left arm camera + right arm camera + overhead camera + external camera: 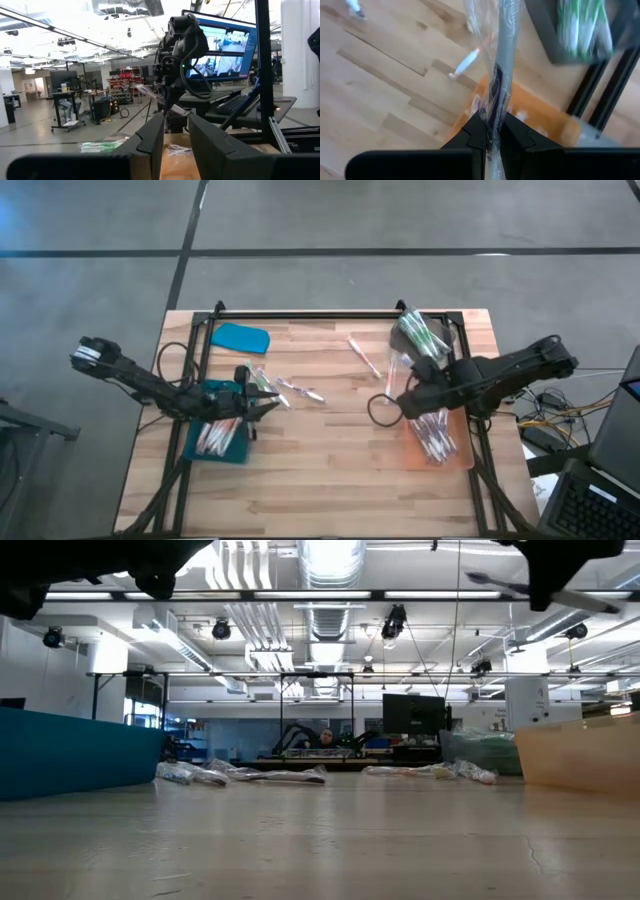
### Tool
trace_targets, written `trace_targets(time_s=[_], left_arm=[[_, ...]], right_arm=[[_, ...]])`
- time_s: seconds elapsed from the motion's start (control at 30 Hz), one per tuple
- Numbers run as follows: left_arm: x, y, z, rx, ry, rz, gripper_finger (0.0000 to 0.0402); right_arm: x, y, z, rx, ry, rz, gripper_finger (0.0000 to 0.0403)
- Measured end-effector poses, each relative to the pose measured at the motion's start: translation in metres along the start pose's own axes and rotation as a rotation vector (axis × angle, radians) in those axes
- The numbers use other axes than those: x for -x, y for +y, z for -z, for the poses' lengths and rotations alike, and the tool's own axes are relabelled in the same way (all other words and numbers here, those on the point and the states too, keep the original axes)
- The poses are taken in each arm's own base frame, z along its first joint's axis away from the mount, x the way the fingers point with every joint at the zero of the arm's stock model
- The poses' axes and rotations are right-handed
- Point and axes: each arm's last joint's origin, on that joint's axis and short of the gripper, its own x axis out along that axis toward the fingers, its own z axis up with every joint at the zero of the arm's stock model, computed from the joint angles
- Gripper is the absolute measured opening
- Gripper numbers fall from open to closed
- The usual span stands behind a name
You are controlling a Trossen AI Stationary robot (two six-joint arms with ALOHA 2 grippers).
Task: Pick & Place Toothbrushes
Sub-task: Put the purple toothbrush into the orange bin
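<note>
Over at 9 o'clock the left gripper [262, 408] hovers high over the blue plastic tray [215, 442] of pink-tipped toothbrushes [218, 434], fingers [150, 140] parted a bit, apparently empty. Loose wrapped brushes [297, 391] lie mid-table. At 3 o'clock the right gripper [491, 131] is clamped tight on a clear-wrapped grey toothbrush [501, 65], arm stretched inward over the orange tray [440, 452]. It looks light and stiff with a slippery wrapper, so I'd pinch mid-handle.
</note>
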Motion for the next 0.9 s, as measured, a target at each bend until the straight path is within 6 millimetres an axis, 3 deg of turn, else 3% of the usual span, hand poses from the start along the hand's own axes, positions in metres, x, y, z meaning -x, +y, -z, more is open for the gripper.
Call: trace_targets(time_s=[0.27,0.6,0.9], left_arm=[[0.0,0.0,0.001,-0.003,0.006,0.001,0.0097],[0.0,0.0,0.001,-0.003,0.006,0.001,0.0097],[0.0,0.0,0.002,-0.011,0.021,0.004,0.0097]], right_arm=[[-0.022,-0.015,0.024,-0.141,0.139,0.042,0.0024],[-0.07,-0.008,0.048,-0.131,0.287,0.022,0.0024],[-0.095,-0.008,0.061,-0.137,0.356,0.015,0.0024]])
